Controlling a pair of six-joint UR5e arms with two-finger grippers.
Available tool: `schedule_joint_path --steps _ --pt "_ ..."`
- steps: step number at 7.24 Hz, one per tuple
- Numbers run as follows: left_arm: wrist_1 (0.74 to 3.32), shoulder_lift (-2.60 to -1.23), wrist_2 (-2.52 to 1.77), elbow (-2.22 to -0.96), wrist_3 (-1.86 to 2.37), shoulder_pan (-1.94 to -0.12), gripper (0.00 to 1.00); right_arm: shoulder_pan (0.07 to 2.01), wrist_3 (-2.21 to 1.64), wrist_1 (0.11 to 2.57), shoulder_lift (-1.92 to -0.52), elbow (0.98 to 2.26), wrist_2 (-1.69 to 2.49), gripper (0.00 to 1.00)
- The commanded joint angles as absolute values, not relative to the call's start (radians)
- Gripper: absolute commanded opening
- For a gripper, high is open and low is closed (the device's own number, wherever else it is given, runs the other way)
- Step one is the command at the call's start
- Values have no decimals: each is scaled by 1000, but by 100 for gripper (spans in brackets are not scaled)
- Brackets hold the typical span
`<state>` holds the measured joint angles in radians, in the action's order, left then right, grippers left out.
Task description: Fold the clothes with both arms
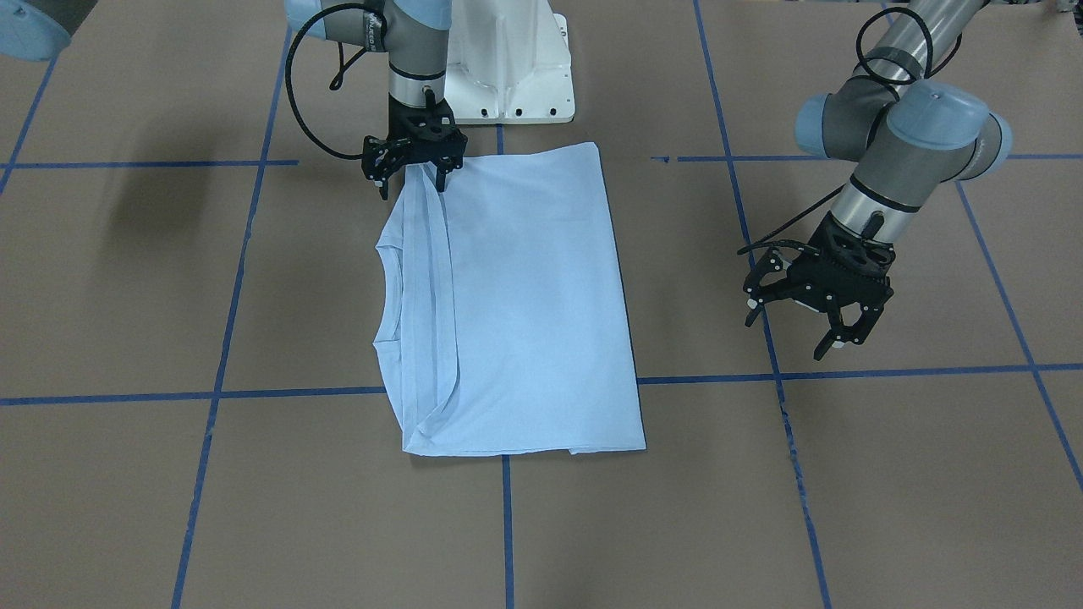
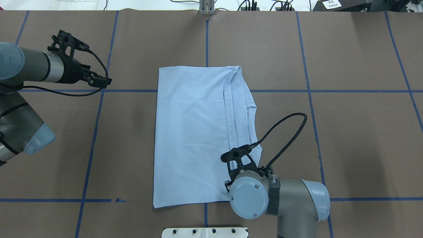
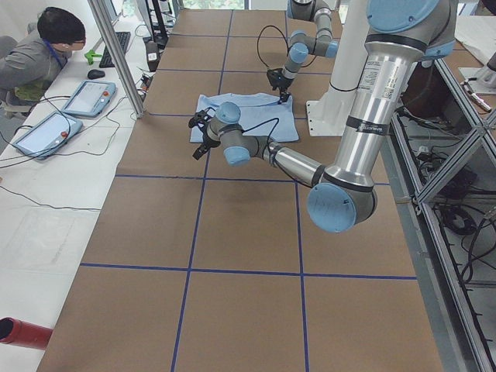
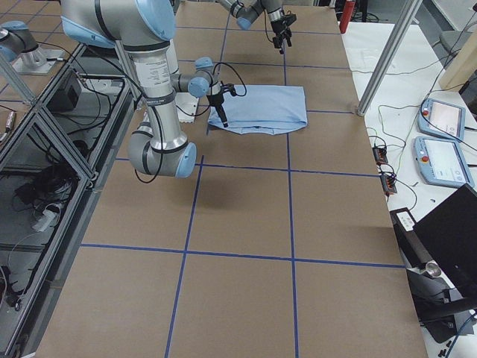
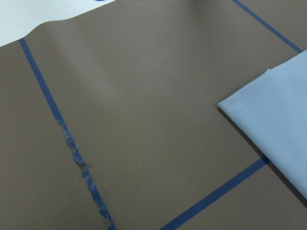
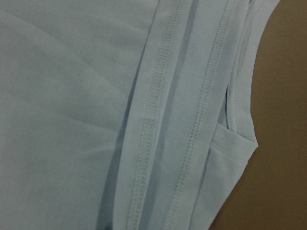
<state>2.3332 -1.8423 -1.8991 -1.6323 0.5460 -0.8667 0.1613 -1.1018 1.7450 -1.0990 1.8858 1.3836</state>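
Observation:
The light blue T-shirt (image 1: 525, 304) (image 2: 191, 132) lies flat on the brown table, folded into a long rectangle. Its sleeve hems and round neck are stacked along the robot's right side. My right gripper (image 1: 413, 188) stands open, pointing down at the shirt's corner nearest the base, with the folded hems between its fingers. The right wrist view shows stitched hems (image 6: 158, 120) close up. My left gripper (image 1: 791, 331) hovers open and empty over bare table, well clear of the shirt's other long edge. In the left wrist view only a shirt corner (image 5: 283, 120) shows.
The white pedestal base (image 1: 508, 76) stands just behind the shirt. Blue tape lines (image 1: 508, 524) grid the brown table. A person (image 3: 39, 54) sits at a side bench with tablets (image 3: 89, 97), beyond a metal post (image 3: 120, 62).

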Motion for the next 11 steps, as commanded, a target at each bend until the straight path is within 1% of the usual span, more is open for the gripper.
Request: schedule_joint_path --steps 1,3,7,8,10,11 --pt "2333 -1842 -1899 -1632 546 -867 100 179 -1095 1779 -1098 1884 1396 100" --pt "2333 -1844 -1899 -1632 546 -867 100 218 -1091 1853 -1101 1893 1428 100" --pt "2333 -1844 -1899 -1634 548 -867 100 284 -1091 1858 -1140 1904 1459 100" --pt "2333 -1844 -1899 -1634 549 -867 100 317 -1094 1846 -1117 1904 1479 100" --pt "2333 -1845 -1899 -1637 573 -865 100 389 -1097 1817 -1002 1861 1489 100" --pt "2333 -1847 -1901 -1640 592 -865 100 418 -1098 1705 -968 1779 1502 100"
